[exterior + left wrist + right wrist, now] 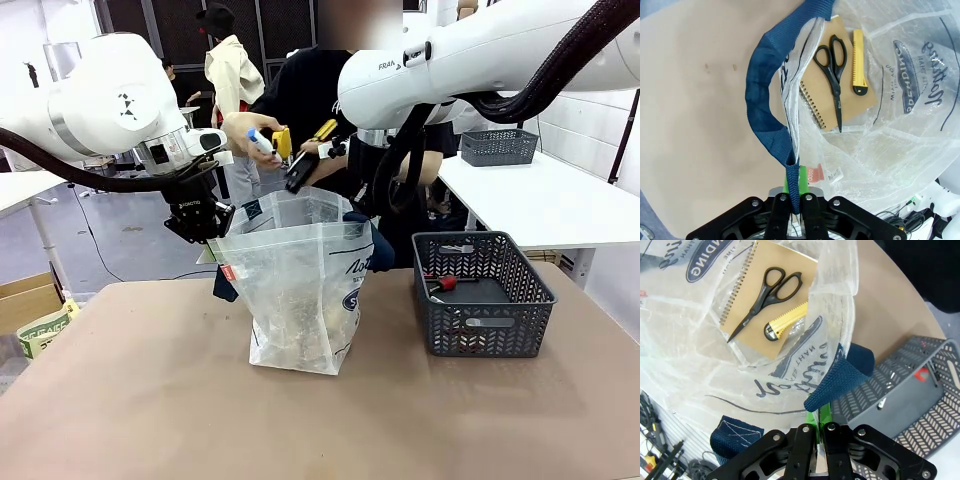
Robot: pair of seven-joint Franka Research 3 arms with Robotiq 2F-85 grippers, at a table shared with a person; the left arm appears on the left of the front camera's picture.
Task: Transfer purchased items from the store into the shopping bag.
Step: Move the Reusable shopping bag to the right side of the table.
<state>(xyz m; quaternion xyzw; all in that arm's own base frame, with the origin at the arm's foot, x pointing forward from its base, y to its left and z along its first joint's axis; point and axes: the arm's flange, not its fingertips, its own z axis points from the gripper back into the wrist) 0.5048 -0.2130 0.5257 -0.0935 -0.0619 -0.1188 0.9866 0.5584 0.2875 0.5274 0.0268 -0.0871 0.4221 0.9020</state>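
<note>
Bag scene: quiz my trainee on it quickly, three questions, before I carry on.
1. True or false: the left pincer is shut on the bag's handle.
2. What lies on the notebook inside the bag? A) scissors and a cutter B) a cup C) a banana
3. Fill in: the red item lies in the ___.
Key: 1 true; 2 A; 3 basket.
</note>
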